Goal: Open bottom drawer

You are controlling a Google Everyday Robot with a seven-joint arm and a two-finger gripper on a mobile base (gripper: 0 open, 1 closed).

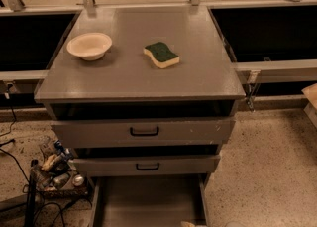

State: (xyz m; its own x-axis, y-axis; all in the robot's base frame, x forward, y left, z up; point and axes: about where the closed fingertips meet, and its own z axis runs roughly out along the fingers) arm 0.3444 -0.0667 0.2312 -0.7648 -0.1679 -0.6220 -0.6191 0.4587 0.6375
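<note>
Camera view, tool (190, 224) at lower edge by pulled-out bottom drawer (148, 201), spread impossible to tell

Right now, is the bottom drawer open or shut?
Open: the bottom drawer juts out below the middle drawer, grey tray showing. The gripper barely shows at the bottom edge.
</note>
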